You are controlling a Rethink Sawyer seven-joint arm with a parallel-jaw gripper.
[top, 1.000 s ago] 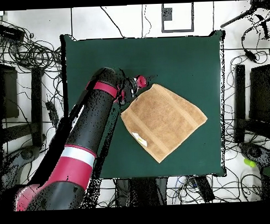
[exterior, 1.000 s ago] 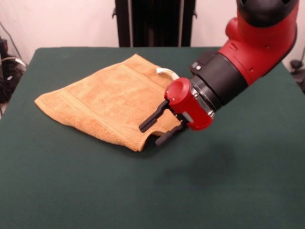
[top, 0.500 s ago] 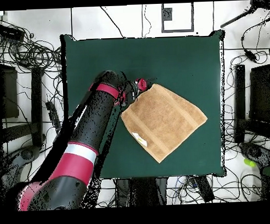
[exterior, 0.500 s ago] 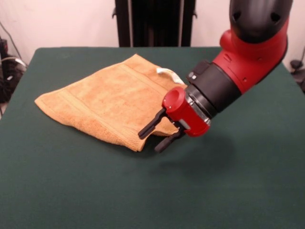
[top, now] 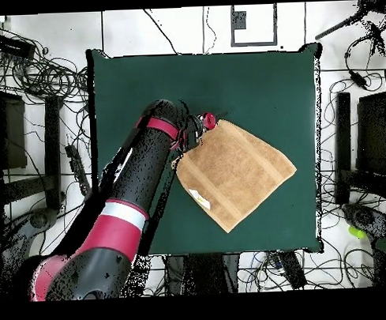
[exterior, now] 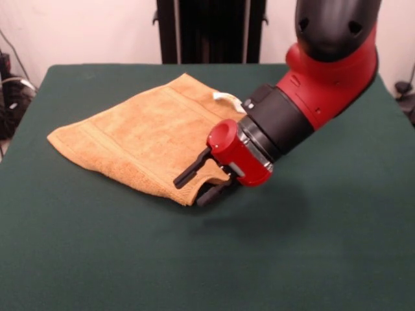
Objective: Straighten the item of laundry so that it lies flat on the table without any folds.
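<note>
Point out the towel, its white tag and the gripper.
towel [exterior: 139,139], front view, middle of the cloth.
white tag [exterior: 225,98], front view, the loop itself.
gripper [exterior: 194,184], front view, between its open fingertips.

Bare table [exterior: 97,259] all round – only the towel [exterior: 142,136] interrupts.

The desk [exterior: 78,259] is covered in plain dark green cloth with no pattern. On it lies an orange-tan terry towel [exterior: 142,139], its nap a shade lighter across the middle, with woven bands of the same colour running near two edges and a small white tag [exterior: 227,98] at one side. The arm [exterior: 324,71] is glossy red with black sections, and in the overhead view a pale grey ring crosses it. Its hand [exterior: 194,186] has a red cap and black fingers [exterior: 190,170].
</note>
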